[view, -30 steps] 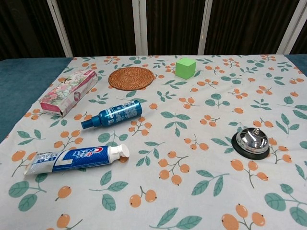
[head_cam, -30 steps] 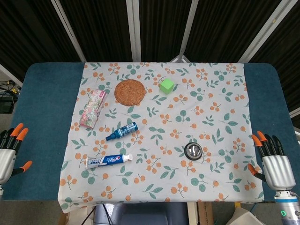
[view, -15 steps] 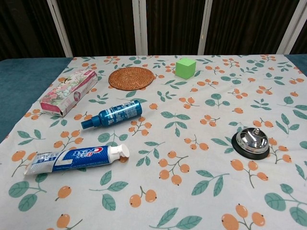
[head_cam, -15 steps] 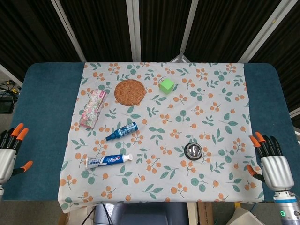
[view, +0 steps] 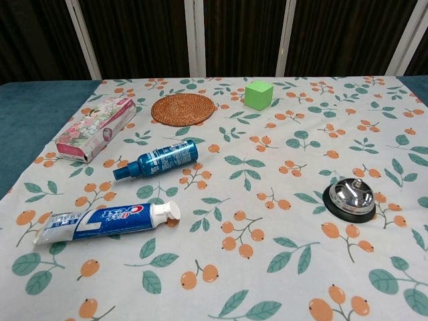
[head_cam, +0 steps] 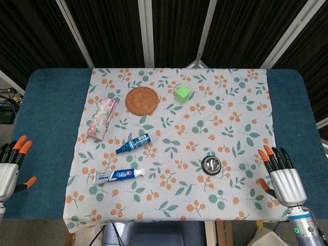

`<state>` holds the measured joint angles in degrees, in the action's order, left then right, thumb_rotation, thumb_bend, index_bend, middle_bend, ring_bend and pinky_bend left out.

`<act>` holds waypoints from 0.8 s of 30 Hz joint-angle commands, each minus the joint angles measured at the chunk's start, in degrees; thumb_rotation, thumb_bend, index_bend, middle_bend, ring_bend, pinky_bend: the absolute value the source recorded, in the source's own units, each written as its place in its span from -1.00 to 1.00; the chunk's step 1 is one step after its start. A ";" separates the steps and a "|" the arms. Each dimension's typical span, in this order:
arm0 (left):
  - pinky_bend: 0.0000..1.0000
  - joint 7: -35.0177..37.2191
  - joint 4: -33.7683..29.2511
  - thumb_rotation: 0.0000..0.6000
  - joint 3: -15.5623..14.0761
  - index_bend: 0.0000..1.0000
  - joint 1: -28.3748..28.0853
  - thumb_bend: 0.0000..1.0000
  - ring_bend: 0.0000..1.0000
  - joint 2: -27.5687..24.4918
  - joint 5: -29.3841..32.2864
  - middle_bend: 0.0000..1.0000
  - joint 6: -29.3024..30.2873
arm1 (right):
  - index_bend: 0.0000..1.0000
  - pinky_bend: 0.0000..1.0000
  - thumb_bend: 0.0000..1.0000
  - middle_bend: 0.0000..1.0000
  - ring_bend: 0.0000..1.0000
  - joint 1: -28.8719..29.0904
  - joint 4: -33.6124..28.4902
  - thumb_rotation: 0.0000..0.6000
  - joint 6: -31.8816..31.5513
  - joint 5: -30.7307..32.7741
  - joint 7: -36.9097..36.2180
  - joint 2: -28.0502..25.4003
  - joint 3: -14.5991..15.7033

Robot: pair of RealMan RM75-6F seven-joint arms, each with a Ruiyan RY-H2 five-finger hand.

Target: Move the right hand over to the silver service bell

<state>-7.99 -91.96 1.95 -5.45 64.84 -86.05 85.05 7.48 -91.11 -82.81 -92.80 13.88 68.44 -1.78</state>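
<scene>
The silver service bell (head_cam: 211, 165) (view: 353, 196) sits on its black base on the floral cloth, right of centre and near the front. My right hand (head_cam: 281, 177) hovers at the table's front right corner, well to the right of the bell, fingers spread and holding nothing. My left hand (head_cam: 10, 166) is at the front left edge over the blue table, fingers apart and empty. Neither hand shows in the chest view.
On the cloth lie a toothpaste tube (head_cam: 119, 175), a blue spray bottle (head_cam: 132, 143), a pink tissue pack (head_cam: 101, 118), a woven coaster (head_cam: 142, 100) and a green cube (head_cam: 182, 93). The blue table (head_cam: 46, 118) borders the cloth on both sides.
My right hand has shifted left and slightly down, closer to the bell. My left hand has stayed in place. The objects have not moved.
</scene>
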 commanded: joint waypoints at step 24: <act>-1.00 0.19 -0.44 1.00 0.64 -1.00 -0.88 -0.93 -1.00 0.08 2.35 -1.00 -2.31 | -1.00 -1.00 0.80 -1.00 -1.00 7.52 5.22 1.00 14.62 9.02 17.74 19.69 -0.62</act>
<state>-7.81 -92.39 2.58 -6.32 64.92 -83.70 82.74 14.78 -86.25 -68.68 -84.23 31.54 87.74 -2.64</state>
